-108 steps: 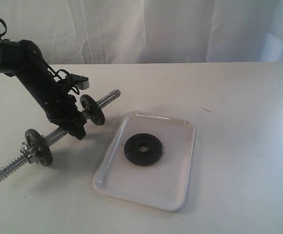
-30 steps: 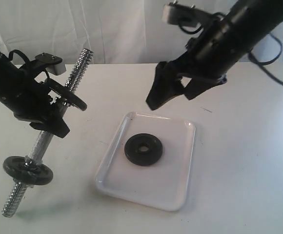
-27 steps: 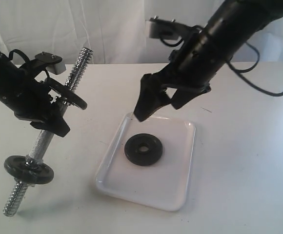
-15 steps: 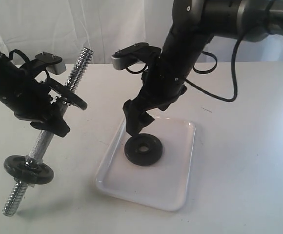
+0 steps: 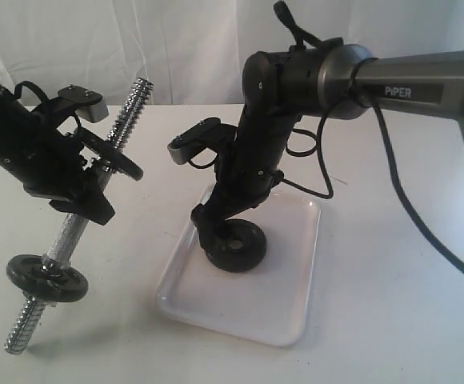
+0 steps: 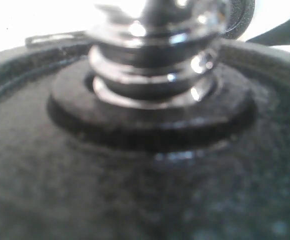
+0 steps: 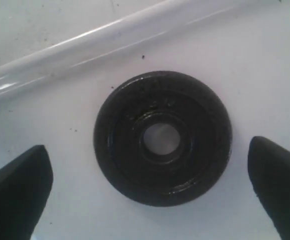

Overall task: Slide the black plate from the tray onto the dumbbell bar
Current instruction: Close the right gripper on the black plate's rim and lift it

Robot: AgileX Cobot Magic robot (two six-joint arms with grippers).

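The black plate [image 5: 248, 242] lies flat in the white tray [image 5: 288, 280], near its far left part. My right gripper [image 5: 218, 238] has come down onto it, open. In the right wrist view the plate [image 7: 115, 135] lies between the two spread fingertips [image 7: 25, 185], which stand clear of its rim on both sides, with my right gripper [image 7: 147, 165] centred over it. My left gripper [image 5: 84, 196] is shut on the dumbbell bar [image 5: 68, 236] and holds it steeply tilted above the table, free threaded end [image 5: 134, 100] up.
Two other black discs sit on the bar: one [image 5: 114, 158] just above my left gripper, one [image 5: 46, 280] near the low end. The upper disc [image 6: 135, 190] and the chrome thread [image 6: 155, 50] fill the left wrist view. A tray rim [image 7: 110, 42] runs beside the plate.
My right arm swung in from the upper right and dropped until its open fingers straddle the plate. The left arm, which raised and tilted the bar earlier, has held still for the last second.
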